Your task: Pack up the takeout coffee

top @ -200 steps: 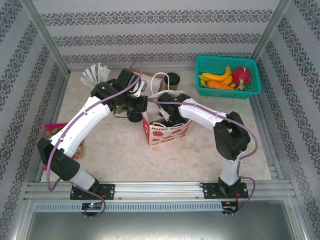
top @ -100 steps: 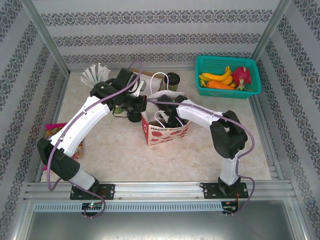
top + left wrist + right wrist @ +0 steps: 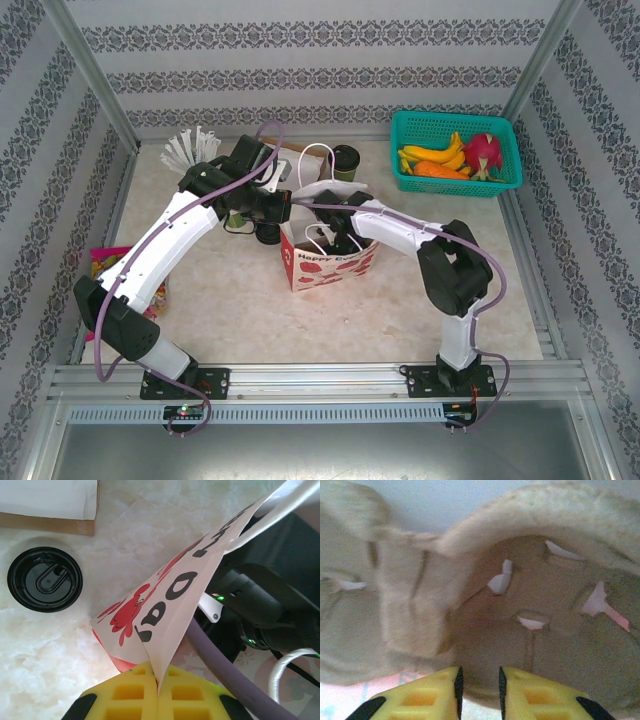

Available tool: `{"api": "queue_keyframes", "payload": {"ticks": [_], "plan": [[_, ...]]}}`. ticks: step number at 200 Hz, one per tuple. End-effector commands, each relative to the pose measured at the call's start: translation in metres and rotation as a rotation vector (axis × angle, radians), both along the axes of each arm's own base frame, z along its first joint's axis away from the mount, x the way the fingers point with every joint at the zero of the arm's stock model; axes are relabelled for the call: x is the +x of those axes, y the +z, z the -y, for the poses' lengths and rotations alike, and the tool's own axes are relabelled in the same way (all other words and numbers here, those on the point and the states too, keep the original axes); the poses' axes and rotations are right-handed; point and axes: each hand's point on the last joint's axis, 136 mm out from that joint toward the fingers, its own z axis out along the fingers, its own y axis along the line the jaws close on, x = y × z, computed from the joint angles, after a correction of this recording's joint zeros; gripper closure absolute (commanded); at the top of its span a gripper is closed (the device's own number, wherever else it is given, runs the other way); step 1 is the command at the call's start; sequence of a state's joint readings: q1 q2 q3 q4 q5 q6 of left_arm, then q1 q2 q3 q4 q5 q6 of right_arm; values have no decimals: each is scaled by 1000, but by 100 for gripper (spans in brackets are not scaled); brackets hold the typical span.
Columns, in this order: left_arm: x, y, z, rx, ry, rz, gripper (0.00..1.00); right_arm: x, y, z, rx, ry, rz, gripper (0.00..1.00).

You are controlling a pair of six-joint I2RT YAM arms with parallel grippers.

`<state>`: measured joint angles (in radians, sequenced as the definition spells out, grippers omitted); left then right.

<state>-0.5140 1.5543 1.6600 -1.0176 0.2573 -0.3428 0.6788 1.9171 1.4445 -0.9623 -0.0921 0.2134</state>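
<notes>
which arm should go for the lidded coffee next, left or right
Right, probably. The left claw is shut on the rim of the bag, holding it open. The right claw sits inside the bag with jaws apart, and the coffee stands just behind the bag.

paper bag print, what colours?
White paper bag with red shapes and black lettering; clearest in the left wrist view.

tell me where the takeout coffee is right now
In the top external view the takeout coffee stands on the table beside a white box and behind the paper bag.
</notes>
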Motion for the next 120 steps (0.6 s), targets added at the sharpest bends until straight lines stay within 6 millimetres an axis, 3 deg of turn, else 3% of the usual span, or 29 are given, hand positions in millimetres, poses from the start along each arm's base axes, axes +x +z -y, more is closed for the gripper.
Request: {"api": "queue_keyframes", "payload": {"ticks": [1,59,83,120], "plan": [[1,2,-4,10,-15,6,96,0,42,-19,122,17,61,68],[0,-6,-2,10,-22,-17,97,-2,104,-35,297,96,140,53],[-2,-7,0,7,-39,-22,98,-1,142,-47,428,144,208,47],[-4,-12,-1,19,-50,-43,99,-19,205,-69,680,288,284,40]]}}
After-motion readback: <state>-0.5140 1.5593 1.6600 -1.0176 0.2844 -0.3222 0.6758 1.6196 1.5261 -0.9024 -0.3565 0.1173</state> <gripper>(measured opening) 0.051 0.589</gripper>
